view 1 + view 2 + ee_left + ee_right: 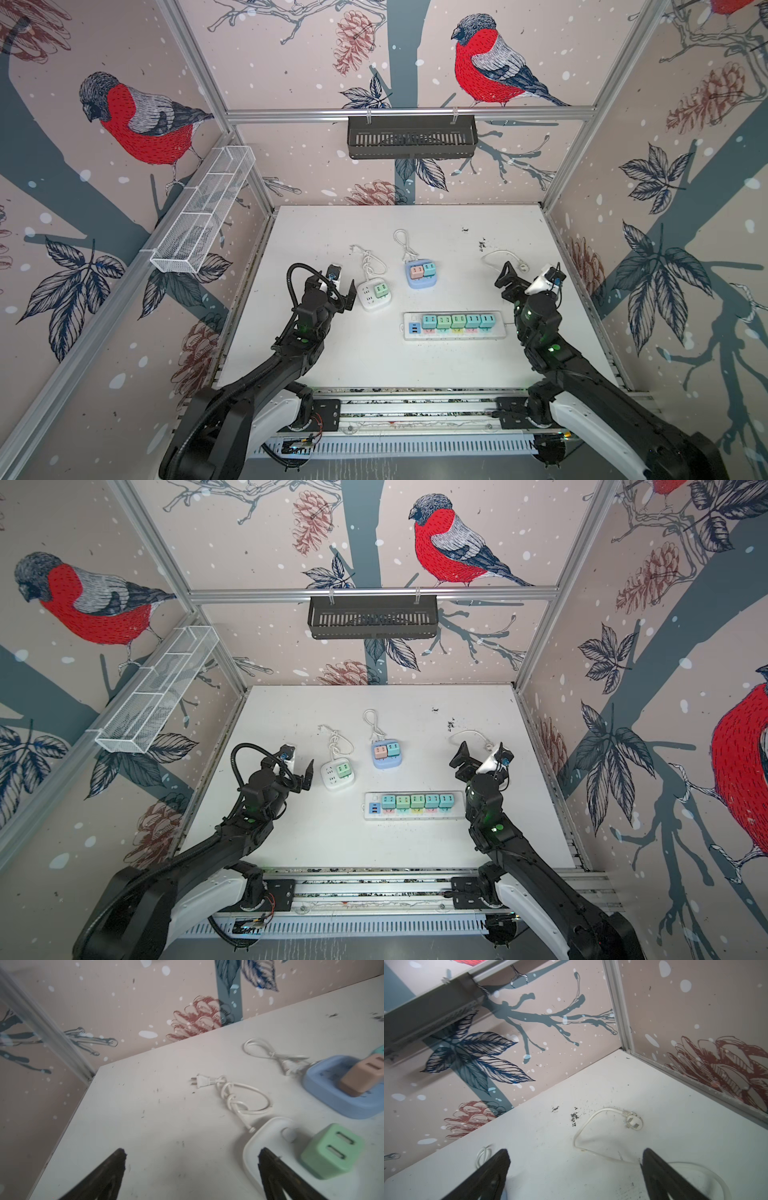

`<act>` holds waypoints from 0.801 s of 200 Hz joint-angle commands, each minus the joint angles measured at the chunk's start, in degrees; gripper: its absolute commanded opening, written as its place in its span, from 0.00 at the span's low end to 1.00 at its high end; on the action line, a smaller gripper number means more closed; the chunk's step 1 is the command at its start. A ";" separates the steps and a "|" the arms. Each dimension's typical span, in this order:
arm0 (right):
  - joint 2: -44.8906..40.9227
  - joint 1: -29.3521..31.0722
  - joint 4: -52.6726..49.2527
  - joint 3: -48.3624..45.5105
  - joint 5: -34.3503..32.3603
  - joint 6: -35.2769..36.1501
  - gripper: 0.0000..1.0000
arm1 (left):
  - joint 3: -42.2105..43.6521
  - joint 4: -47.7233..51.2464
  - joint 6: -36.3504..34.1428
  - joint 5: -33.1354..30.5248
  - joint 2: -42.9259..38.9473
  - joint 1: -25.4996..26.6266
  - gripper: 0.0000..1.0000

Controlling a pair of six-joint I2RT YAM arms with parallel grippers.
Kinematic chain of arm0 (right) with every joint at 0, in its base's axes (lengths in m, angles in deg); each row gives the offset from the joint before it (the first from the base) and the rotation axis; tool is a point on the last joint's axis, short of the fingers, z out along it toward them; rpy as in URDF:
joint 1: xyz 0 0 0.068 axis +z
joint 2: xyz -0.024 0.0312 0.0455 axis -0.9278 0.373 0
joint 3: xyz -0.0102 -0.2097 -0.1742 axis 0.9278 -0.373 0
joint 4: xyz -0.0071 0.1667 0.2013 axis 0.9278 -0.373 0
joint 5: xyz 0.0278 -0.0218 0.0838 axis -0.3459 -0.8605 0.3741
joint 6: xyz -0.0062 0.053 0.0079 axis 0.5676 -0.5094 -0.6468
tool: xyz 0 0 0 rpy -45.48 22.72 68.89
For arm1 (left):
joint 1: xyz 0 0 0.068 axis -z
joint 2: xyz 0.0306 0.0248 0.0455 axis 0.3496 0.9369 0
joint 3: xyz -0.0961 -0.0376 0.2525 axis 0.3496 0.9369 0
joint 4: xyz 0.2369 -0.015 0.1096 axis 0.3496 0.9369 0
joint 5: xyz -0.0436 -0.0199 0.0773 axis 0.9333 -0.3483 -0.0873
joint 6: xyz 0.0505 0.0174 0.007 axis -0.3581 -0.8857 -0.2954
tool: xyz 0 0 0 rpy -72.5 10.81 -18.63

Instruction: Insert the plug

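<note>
The left gripper [192, 1150] has its two black fingers [276, 1172] spread wide with nothing between them, just bare white tabletop [374, 365]. It hangs just left of the small white rounded-square socket block [365, 302]. In the left wrist view one fingertip lines up with the block's edge, but I can't tell if it actually touches.

The mint-green cube-shaped plug [380, 289] is seated upright in the top of that block, toward its right side in both top views, two slots facing up. The block's white cord [245, 1103] lies knotted behind it.

Further back there's a pale blue square socket block [420, 283] with a pink plug [416, 272] and a teal plug [428, 269] side by side. Nearer the front, a long white power strip [457, 335] carries a row of five teal and green plugs [458, 321].

The right gripper [575, 1150] is off to the right, well apart from all that. Its fingers are wide apart too and hold nothing, above a loose white cable [583, 1126].
</note>
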 commanded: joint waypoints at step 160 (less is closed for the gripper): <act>34.08 -15.80 25.55 2.45 10.68 21.53 0.99 | 7.31 -44.71 10.02 -2.66 23.85 -12.79 0.98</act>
